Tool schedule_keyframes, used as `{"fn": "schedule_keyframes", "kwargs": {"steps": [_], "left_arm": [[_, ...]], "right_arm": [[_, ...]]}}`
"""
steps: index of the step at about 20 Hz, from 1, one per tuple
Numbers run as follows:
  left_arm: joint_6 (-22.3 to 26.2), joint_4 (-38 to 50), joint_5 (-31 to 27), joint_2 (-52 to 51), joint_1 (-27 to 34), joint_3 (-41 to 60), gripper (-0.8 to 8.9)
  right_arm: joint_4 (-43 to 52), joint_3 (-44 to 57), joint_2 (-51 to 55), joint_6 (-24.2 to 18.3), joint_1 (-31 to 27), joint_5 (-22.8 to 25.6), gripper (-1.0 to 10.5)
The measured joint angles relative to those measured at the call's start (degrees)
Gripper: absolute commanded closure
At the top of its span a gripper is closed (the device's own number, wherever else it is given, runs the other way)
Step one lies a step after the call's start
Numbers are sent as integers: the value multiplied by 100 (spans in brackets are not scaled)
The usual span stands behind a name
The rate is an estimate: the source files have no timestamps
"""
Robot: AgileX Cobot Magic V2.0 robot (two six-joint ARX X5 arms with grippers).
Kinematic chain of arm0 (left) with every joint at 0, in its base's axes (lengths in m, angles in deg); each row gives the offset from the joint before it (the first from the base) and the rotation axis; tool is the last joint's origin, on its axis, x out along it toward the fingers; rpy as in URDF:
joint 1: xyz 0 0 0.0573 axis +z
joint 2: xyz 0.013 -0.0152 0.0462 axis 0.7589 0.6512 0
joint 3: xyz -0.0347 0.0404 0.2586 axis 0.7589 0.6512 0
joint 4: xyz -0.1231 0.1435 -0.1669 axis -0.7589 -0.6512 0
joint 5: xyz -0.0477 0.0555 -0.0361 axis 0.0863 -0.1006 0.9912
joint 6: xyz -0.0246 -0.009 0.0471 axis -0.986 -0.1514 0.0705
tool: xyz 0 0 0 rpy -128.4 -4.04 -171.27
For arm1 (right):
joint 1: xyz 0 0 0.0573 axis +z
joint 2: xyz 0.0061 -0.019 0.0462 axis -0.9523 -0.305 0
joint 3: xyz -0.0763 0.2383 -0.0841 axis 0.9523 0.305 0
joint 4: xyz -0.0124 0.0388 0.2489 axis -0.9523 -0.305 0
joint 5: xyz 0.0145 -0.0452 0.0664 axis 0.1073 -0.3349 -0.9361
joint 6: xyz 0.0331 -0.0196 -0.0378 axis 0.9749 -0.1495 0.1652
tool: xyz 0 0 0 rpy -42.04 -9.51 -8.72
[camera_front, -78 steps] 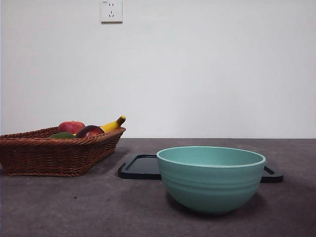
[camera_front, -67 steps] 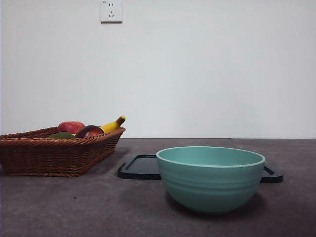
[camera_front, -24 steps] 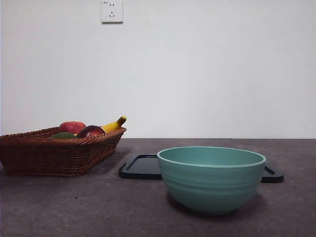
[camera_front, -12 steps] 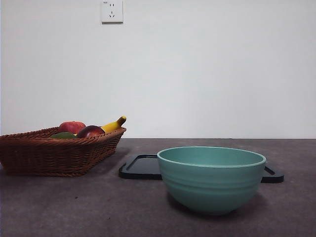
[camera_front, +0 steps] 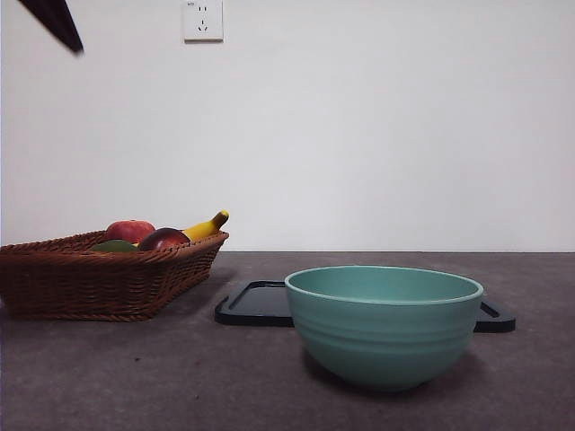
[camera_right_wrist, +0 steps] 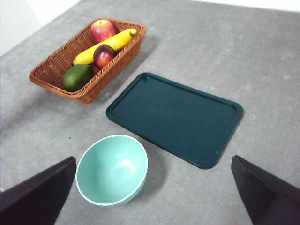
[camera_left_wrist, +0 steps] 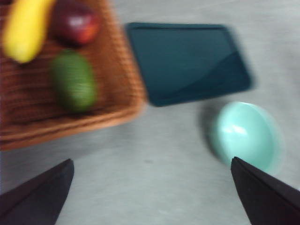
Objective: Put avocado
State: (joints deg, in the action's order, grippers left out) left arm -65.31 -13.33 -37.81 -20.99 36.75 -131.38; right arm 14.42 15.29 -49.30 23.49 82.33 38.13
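Avocado sits crowded in the basket beside the banana; the wide-open left tool could nudge neighbours.

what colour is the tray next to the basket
Dark teal-green, nearly black; the tray shows its colour best in the right wrist view.

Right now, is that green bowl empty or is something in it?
Empty. The right wrist view looks down into the bowl and shows only its bare inside; the avocado lies in the basket.
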Motion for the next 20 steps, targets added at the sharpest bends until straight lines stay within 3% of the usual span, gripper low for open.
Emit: {"fn": "schedule_keyframes", "kwargs": {"steps": [9,14,20], "left_arm": [[203,-568,-824,3161,-4,-2028,9],[319,-496,-1217,4057,-81,-2221,9],[334,-184,-1252,4701,-170,-2232,9]], "right_arm": [[-94,0,0,2,0,-2,307],[-96,0,0,2,0,0,307],[-101,0,0,2,0,-2,307]]}}
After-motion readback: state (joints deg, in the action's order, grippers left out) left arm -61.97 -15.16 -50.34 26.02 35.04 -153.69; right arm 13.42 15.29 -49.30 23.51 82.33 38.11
